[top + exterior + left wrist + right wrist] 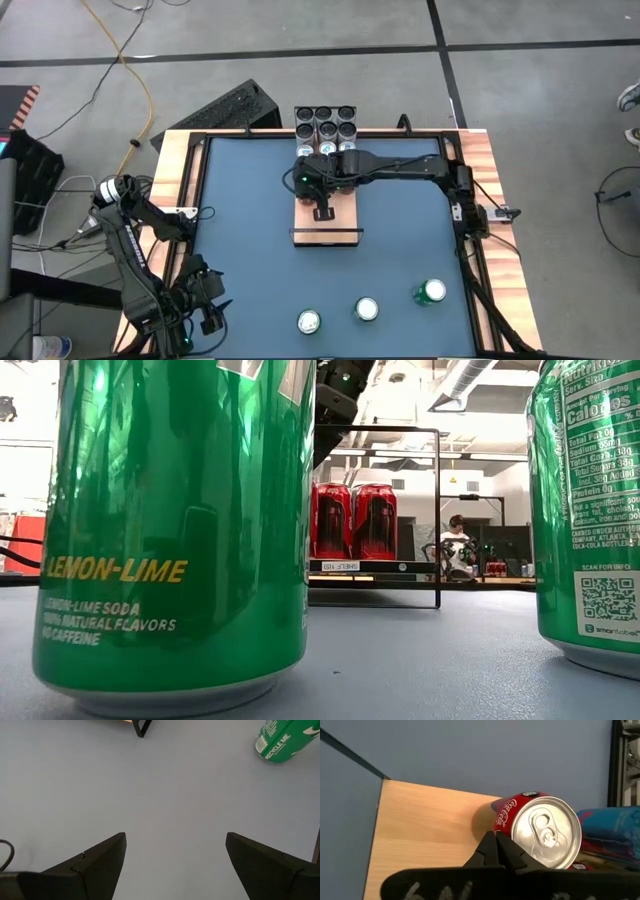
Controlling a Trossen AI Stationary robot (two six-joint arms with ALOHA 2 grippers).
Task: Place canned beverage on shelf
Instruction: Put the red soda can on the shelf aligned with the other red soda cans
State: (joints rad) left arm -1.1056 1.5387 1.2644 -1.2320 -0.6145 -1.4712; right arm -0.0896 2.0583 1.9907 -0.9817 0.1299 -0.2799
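The shelf (325,228) is a pale wood plank lying across the middle of the blue table, with a black wire rail at its near end. Several cans (325,128) stand in rows at its far end. Among them are two red cans (352,520), one of them upright (545,832) on the plank (425,830). My right gripper (495,845) is shut, above the plank and just on the near side of that red can, with nothing between its fingers. Three green cans (367,309) stand upright near the table's front edge. My left gripper (175,840) hangs open at the near left corner.
Two of the green cans (170,530) (590,510) fill the low view's foreground. One green can (282,740) stands beyond my left gripper. Bare blue table lies on both sides of the shelf. A person (457,545) sits in the room behind.
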